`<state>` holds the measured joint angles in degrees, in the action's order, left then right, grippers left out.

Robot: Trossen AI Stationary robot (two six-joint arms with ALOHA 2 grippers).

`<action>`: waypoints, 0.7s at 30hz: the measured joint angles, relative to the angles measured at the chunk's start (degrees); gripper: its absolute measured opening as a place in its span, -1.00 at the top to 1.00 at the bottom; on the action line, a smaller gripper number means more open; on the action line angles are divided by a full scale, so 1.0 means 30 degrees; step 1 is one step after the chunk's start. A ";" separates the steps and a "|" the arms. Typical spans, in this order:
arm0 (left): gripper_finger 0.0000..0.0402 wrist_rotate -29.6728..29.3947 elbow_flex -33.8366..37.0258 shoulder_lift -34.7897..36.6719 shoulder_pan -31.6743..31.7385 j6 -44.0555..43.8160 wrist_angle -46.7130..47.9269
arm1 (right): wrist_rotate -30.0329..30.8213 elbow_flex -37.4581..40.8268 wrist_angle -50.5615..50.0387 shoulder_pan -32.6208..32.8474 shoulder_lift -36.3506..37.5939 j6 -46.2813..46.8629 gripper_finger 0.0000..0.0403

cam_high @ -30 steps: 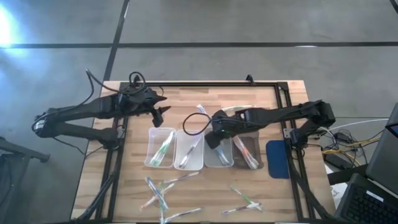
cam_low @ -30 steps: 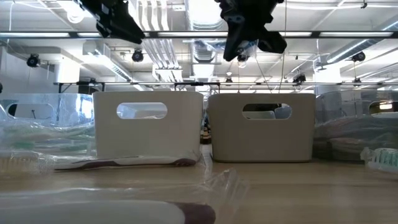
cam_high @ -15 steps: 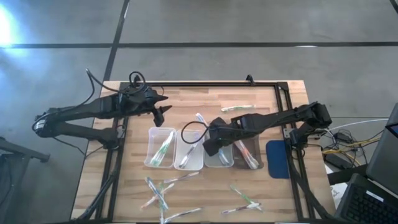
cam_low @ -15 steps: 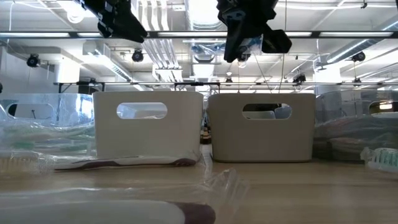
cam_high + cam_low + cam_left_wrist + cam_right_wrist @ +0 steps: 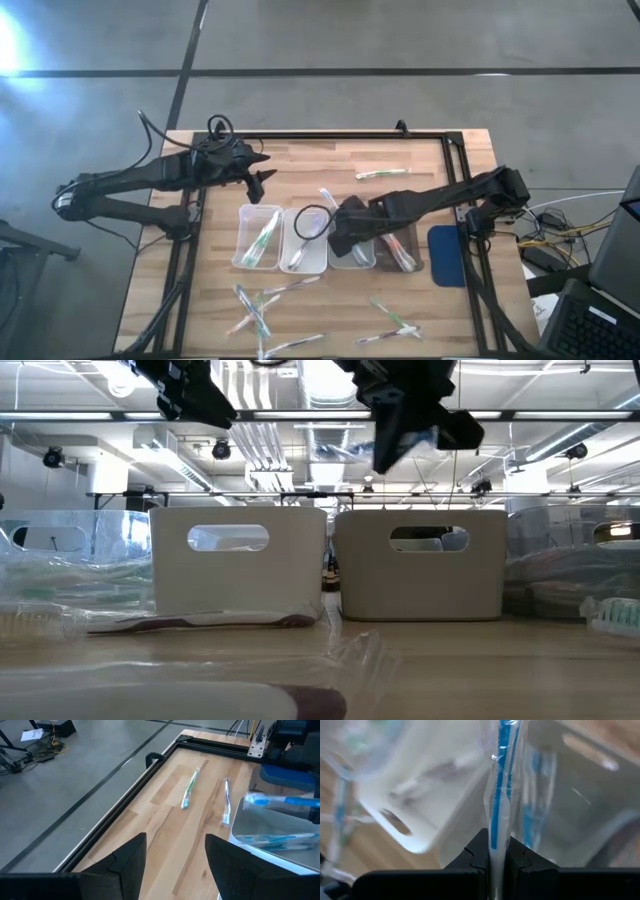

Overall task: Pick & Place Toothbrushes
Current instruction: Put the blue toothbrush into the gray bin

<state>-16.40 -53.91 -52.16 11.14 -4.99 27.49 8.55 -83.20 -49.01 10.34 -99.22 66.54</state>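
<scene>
My right gripper (image 5: pixel 338 232) hangs above the middle of a row of clear trays (image 5: pixel 303 243) and is shut on a blue toothbrush (image 5: pixel 496 795) in clear wrapping. That toothbrush also shows in the left wrist view (image 5: pixel 277 801). More wrapped toothbrushes lie flat in the trays, such as a green one (image 5: pixel 262 238). Others lie on the wood: a green one (image 5: pixel 189 790), a purple one (image 5: pixel 226 802) and several near the front edge (image 5: pixel 258 305). My left gripper (image 5: pixel 264 180) waits open above the far left of the table, with nothing between its fingers (image 5: pixel 127 857). My right gripper pinches the wrapped blue toothbrush's handle (image 5: pixel 494 842) between its two fingers (image 5: pixel 476 851). It comes from above, slanting down, and the fingers lie across the handle. The toothbrush is lifted clear above the trays, and its head end (image 5: pixel 326 197) sticks out toward the far edge.
A black frame (image 5: pixel 330 134) runs along the table's far and side edges. A dark blue pad (image 5: pixel 447 255) lies right of the trays. A black cable loop (image 5: pixel 312 222) hangs by my right gripper. In the low view two white boxes (image 5: pixel 240 565) stand side by side.
My right gripper has moved toward the table's near edge and slightly down over the trays. It has rolled about its wrist and carried the blue toothbrush along, clear of the trays.
</scene>
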 joint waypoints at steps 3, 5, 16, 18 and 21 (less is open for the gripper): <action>-0.03 0.0000 0.0000 0.0000 0.0000 0.0004 0.0000 | -0.0349 0.0007 -0.0942 0.0129 -0.0334 0.0344 0.93; -0.03 0.0001 0.0000 0.0000 0.0000 0.0007 0.0000 | -0.0436 0.0007 -0.1474 0.0240 -0.0496 0.0343 0.93; -0.03 0.0001 0.0000 0.0000 0.0006 0.0014 0.0001 | -0.1523 0.0022 -0.2257 0.0717 -0.2204 -0.0239 0.93; -0.03 0.0007 0.0000 0.0000 0.0000 0.0013 0.0008 | -0.1730 0.0022 -0.2419 0.0782 -0.2345 -0.0233 0.94; -0.03 0.0007 0.0000 -0.0007 0.0000 0.0015 0.0003 | -0.1921 0.0019 -0.2511 0.0967 -0.2504 -0.0147 0.94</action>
<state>-16.38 -53.91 -52.18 11.14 -4.95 27.49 2.79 -83.14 -56.54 13.24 -106.73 66.10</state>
